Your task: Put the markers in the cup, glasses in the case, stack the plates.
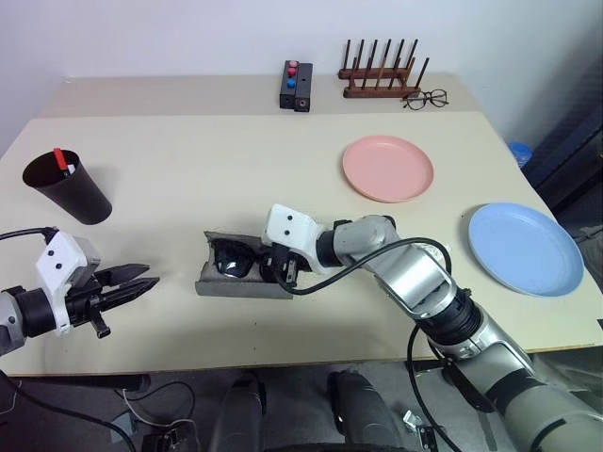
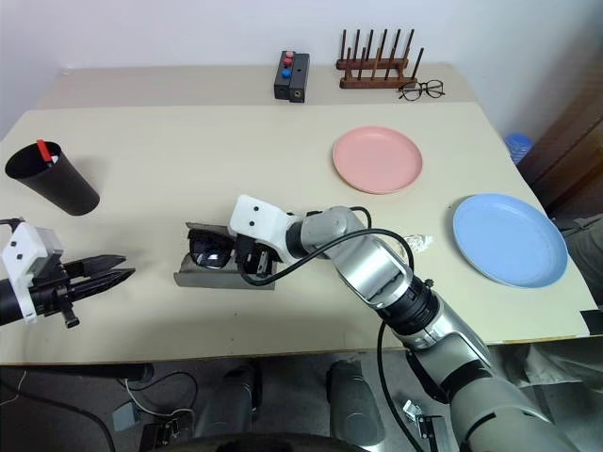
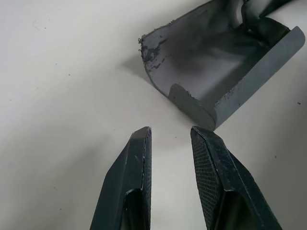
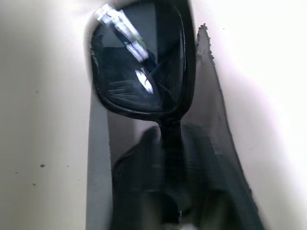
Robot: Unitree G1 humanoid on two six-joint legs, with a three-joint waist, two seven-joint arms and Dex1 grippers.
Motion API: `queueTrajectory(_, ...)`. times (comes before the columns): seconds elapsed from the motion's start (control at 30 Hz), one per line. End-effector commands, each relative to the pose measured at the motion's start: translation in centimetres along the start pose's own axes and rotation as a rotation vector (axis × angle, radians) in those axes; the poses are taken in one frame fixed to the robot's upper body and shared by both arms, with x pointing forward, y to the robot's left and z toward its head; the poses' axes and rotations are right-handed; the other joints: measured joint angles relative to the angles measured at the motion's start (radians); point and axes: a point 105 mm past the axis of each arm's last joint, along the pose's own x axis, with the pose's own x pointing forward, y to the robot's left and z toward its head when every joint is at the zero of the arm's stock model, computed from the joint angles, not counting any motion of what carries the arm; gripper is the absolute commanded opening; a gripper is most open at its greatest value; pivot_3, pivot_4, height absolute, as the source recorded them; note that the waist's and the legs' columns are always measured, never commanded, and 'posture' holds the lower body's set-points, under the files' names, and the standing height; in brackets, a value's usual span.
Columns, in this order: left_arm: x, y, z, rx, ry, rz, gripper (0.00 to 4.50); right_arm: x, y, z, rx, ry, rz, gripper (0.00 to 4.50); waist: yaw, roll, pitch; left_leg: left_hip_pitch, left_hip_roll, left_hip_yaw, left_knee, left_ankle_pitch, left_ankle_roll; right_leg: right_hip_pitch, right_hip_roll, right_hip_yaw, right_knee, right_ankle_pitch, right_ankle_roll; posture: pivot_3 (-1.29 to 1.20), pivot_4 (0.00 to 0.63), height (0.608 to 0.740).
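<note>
Beige laminate table point(image 1: 188, 160) first, since it carries everything. Biggest pieces on it are the two round shallow plates: the light blue plate point(image 1: 525, 248) out at about 3 o'clock and the salmon pink plate point(image 1: 387, 168) at roughly 1 o'clock, well apart and not stacked yet. The tall dark brown-black tapered cup point(image 1: 66, 186) sits at 9 o'clock with a red marker cap point(image 1: 58, 158) poking out of it.

Down near the middle, toward 6 o'clock, is the grey felt-like hinged glasses case point(image 2: 222, 268), lying open with its long axis running 9-to-3. The black plastic-framed sunglasses point(image 2: 215, 251) are lying inside it, lined up along that same axis.

The right gripper point(image 1: 280, 267) comes in from the 3 o'clock end of the case and is right on the sunglasses. I honestly can't tell if its fingers are clamped on the frame or letting go (the wrist shot is too smeared there).

The left gripper point(image 1: 141, 280) hangs just off the case's 9 o'clock end, tips aimed at it, fingers point(image 3: 136, 165) slightly apart and holding nothing. So my guess is the next bit turns on the lid, and the right gripper is nearer to it.
</note>
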Motion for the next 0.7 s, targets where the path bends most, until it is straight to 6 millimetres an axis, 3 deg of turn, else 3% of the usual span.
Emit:
queueTrajectory(0.03, -0.3, 0.2, 0.4, 0.029, 0.003, 0.011, 1.29, -0.4, -0.1, 1.3, -0.024, -0.055, -0.004, 2.75, 0.0, 0.0, 0.0, 0.0, 0.0, 0.0, 0.0, 0.0, 0.0, 0.0, 0.0, 0.0, 0.0, 0.0, 0.0, 0.0, 0.15, 0.74)
queueTrajectory(0.07, -0.3, 0.2, 0.4, 0.028, 0.004, 0.013, 1.29, -0.5, -0.2, 1.5, -0.024, -0.064, -0.004, 3.21, 0.0, 0.0, 0.0, 0.0, 0.0, 0.0, 0.0, 0.0, 0.0, 0.0, 0.0, 0.0, 0.0, 0.0, 0.0, 0.0, 0.15, 0.74)
queueTrajectory(0.17, -0.4, 0.4, 0.5, 0.032, 0.004, 0.023, 1.29, -1.0, -0.6, 2.0, -0.038, -0.084, -0.012, 3.21, 0.0, 0.0, 0.0, 0.0, 0.0, 0.0, 0.0, 0.0, 0.0, 0.0, 0.0, 0.0, 0.0, 0.0, 0.0, 0.0, 0.15, 0.74)
queueTrajectory(0.3, -0.1, 1.3, 2.3, -0.014, -0.097, 0.057, 1.29, -2.0, -0.8, 2.9, -0.068, -0.136, -0.006, 3.21, 0.004, 0.0, 0.0, 0.0, 0.0, 0.0, 0.0, 0.0, 0.0, 0.0, 0.0, 0.0, 0.0, 0.0, 0.0, 0.0, 0.15, 0.74)
queueTrajectory(0.43, 0.9, 2.6, 4.0, -0.086, -0.161, 0.07, 0.02, -3.5, -1.1, 2.9, -0.104, -0.167, -0.008, 3.27, 0.003, 0.0, 0.0, 0.0, 0.0, 0.0, 0.001, 0.0, 0.0, 0.001, 0.0, 0.0, 0.0, 0.0, 0.0, 0.0, 0.15, 0.74)
queueTrajectory(0.57, 3.1, 2.6, 6.0, -0.06, -0.21, 0.024, 0.02, -5.3, -1.5, 1.9, -0.154, -0.176, -0.029, 3.27, 0.005, 0.0, 0.0, 0.0, 0.0, 0.0, 0.0, 0.0, 0.0, 0.001, 0.0, 0.0, 0.0, 0.0, 0.001, 0.0, 0.15, 0.74)
queueTrajectory(0.7, 6.7, 2.7, 8.1, -0.029, -0.222, -0.039, 0.02, -7.9, -1.6, 0.2, -0.189, -0.168, -0.042, 3.27, 0.012, -0.001, 0.0, 0.0, 0.0, -0.001, 0.002, 0.0, 0.0, 0.003, 0.001, 0.0, 0.0, 0.0, 0.001, 0.0, 0.15, 0.74)
